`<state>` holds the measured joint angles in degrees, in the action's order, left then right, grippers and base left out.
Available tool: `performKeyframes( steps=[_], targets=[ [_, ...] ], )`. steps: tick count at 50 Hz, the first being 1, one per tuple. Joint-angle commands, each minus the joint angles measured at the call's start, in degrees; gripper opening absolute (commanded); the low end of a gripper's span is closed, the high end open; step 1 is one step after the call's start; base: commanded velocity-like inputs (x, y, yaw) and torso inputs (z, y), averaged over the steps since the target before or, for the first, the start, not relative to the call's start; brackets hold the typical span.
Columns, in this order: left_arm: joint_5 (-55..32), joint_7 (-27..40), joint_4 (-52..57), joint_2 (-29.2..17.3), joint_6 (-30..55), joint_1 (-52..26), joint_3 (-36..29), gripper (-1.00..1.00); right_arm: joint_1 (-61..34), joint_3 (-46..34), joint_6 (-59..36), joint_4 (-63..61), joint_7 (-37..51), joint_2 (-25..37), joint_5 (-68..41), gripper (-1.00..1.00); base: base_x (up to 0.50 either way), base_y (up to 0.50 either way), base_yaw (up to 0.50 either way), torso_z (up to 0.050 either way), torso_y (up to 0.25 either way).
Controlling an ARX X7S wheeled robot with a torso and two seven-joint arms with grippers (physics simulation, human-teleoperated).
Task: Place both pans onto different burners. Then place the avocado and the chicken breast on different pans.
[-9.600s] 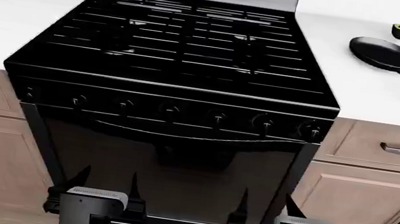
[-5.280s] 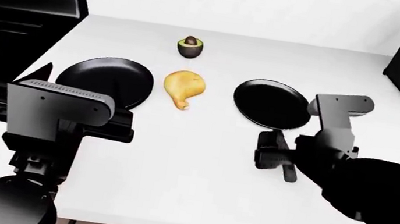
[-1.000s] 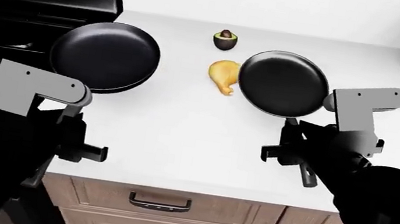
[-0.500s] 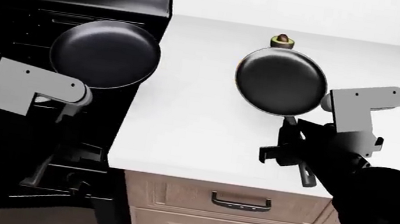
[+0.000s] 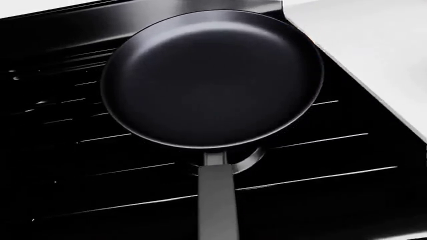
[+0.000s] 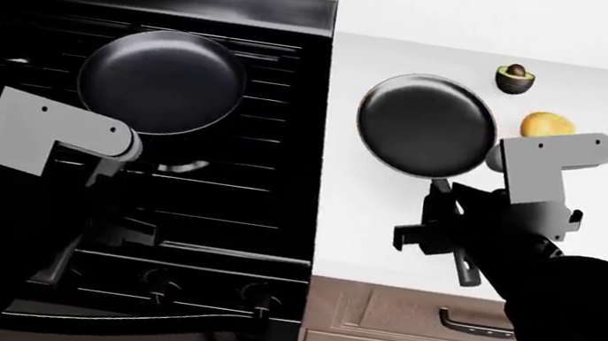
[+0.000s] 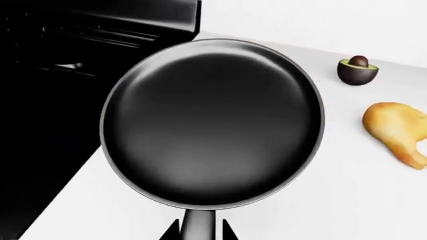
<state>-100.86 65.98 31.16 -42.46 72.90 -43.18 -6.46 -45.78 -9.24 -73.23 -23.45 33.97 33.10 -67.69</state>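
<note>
Two black pans are each held by the handle. My left gripper [image 6: 109, 181] is shut on the left pan [image 6: 162, 82] [image 5: 212, 77], which is above the range's burner grates [image 5: 320, 145]; its fingers stay out of the left wrist view. I cannot tell whether that pan touches the grate. My right gripper [image 6: 446, 219] [image 7: 199, 231] is shut on the right pan [image 6: 426, 125] [image 7: 212, 122], held over the white counter. The avocado [image 6: 515, 79] [image 7: 358, 70] and the golden chicken breast [image 6: 549, 125] [image 7: 399, 131] lie on the counter beyond that pan.
The glossy black range [image 6: 239, 206] fills the left half of the head view, with its knobs [image 6: 160, 277] along the front. The white counter [image 6: 368, 224] starts at the range's right edge. Wooden drawers with a handle [image 6: 471, 323] sit below.
The view has slid left: the range now fills much more of the picture, and the counter, avocado and chicken have shifted right. The chicken shows again from behind the right pan. Both pans remain gripped.
</note>
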Motion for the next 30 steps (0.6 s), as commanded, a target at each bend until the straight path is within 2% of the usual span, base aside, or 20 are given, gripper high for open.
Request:
performKeyframes(
  steps=[1,30],
  targets=[
    [1.67,0.79,0.21,-0.28,-0.55,-1.26,0.71,-1.00,-1.31,1.23,0.88,-0.85,1.94,0.34,2.54,-1.00,0.00,0.50,0.00,0.000,0.010],
    [1.96,-0.09,0.18,-0.98,-1.50,-1.60,-0.14,-1.00,-1.65,-0.49,1.49,-0.67,1.48,0.94,2.70,-1.00,0.00,0.50,0.00,0.001,0.004]
  ],
)
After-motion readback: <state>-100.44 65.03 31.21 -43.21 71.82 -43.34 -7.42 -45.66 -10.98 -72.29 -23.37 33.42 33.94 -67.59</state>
